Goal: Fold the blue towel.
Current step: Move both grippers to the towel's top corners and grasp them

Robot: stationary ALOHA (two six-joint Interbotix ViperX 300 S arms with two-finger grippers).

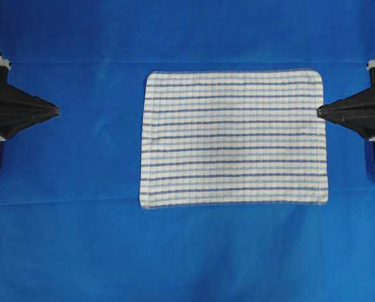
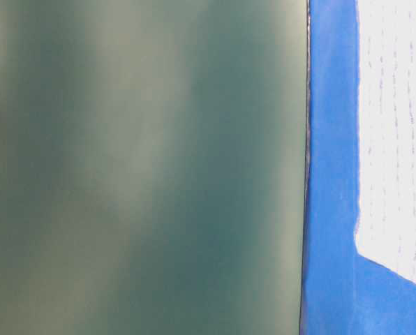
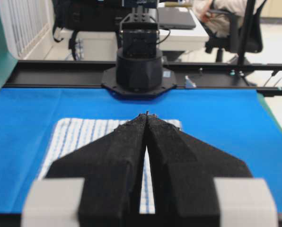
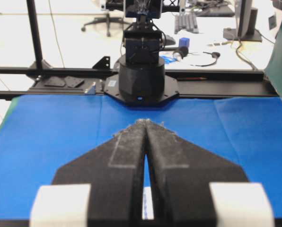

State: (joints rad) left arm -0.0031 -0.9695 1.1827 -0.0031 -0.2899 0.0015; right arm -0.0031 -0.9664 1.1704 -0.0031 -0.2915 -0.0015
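Note:
The blue towel [image 1: 233, 138], white with thin dark-blue and light-blue stripes, lies flat and unfolded right of centre on the plain blue sheet [image 1: 80, 220]. It also shows in the left wrist view [image 3: 79, 137], in the table-level view [image 2: 396, 139], and as a sliver in the right wrist view [image 4: 147, 203]. My left gripper [image 1: 56, 111] is shut and empty at the far left, well clear of the towel; its tips show in the left wrist view [image 3: 146, 115]. My right gripper [image 1: 319, 112] is shut and empty, its tip at the towel's right edge; it shows in its wrist view [image 4: 145, 121].
The blue sheet covers most of the table. The opposite arm's black base [image 3: 140, 71] stands at the far end of the left wrist view, and the other base [image 4: 141, 75] in the right wrist view. A blurred green panel [image 2: 145, 167] fills most of the table-level view.

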